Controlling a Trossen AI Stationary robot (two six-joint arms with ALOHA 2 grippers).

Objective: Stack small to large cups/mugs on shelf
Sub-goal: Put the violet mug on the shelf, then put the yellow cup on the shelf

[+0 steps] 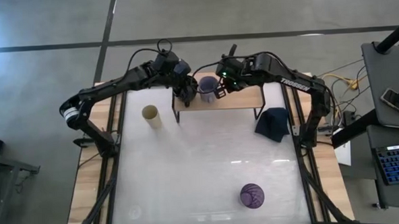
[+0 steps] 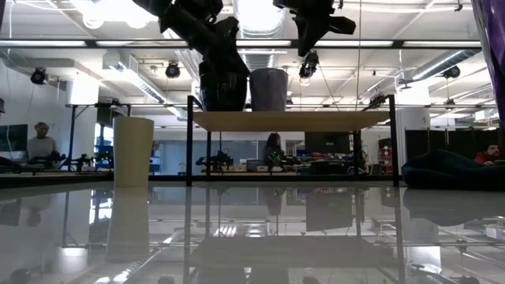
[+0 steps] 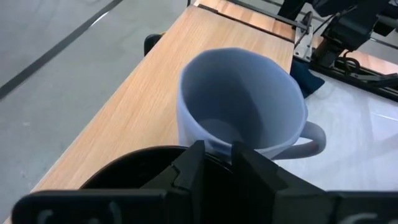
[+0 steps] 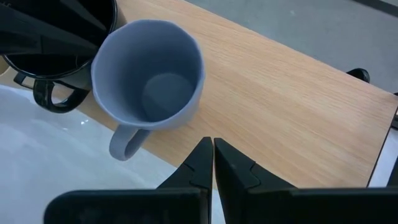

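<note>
A: Left gripper (image 3: 214, 165)?
B: Clamped on black mug (image 2: 222, 85) rim, on shelf (image 1: 236, 99) end. Lavender-grey mug (image 4: 148, 74) touching, just beyond.
A: Right gripper (image 4: 213, 163)?
B: Fingers pressed together, empty, above board beside lavender mug.
A: Rest?
B: Cream cup (image 1: 151, 115), purple tumbler (image 1: 252, 195) on tabletop, well apart.

- Looks like a big robot lab or workshop.
- Bare grey concrete floor (image 1: 40, 24) all around the white table (image 1: 202, 166).
- Ceiling pipes and strip lights far behind the table.
- Person at a desk (image 2: 41, 142) behind the table.
- Keyboard (image 1: 396, 164) right of the table.
</note>
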